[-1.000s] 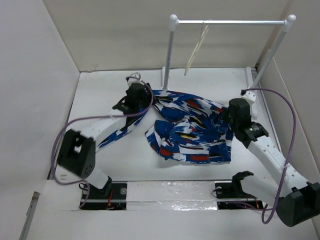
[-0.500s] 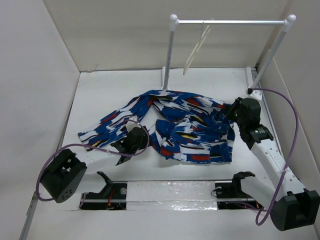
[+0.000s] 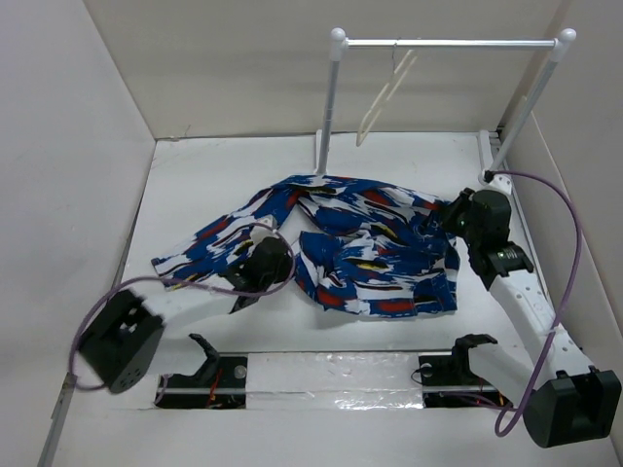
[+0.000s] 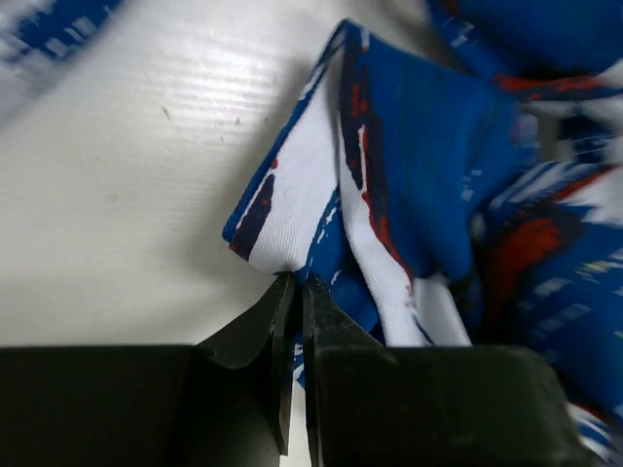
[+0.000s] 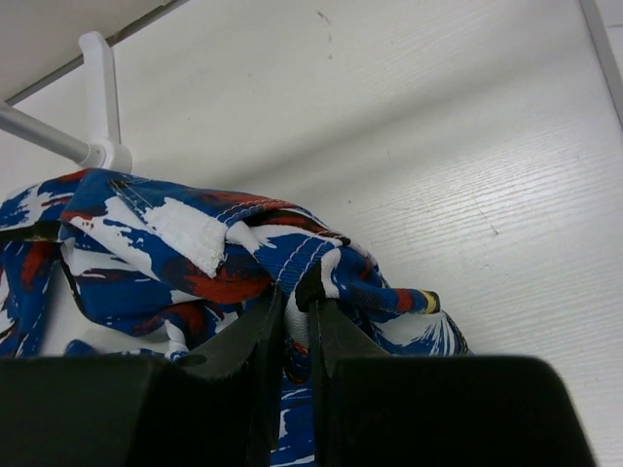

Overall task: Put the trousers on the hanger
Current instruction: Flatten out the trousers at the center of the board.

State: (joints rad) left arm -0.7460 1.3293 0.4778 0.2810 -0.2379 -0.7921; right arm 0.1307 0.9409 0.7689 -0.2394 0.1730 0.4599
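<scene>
The trousers [image 3: 375, 263], bright blue with white, red and black patches, lie crumpled across the middle of the table, one leg stretched out to the left. My left gripper [image 3: 285, 265] sits at the near edge of a fold; in the left wrist view its jaws [image 4: 295, 282] are shut, pinching the edge of the trousers [image 4: 419, 146]. At the right end my right gripper [image 3: 450, 222] is shut on a bunched seam of the trousers [image 5: 146, 224], with cloth between its tips [image 5: 300, 297]. The cream hanger [image 3: 382, 102] hangs from the rack's bar, apart from both grippers.
A white-poled rack with a metal crossbar [image 3: 448, 43] stands at the back; its left post foot [image 5: 97, 146] is just behind the cloth. White walls [image 3: 88, 146] close in the left, back and right sides. Purple cables [image 3: 565, 243] loop off both arms.
My left arm swung from the back left to the near side of the trousers, leaving the leg stretched out leftward, and its jaws closed on a fold. The right gripper kept its hold.
</scene>
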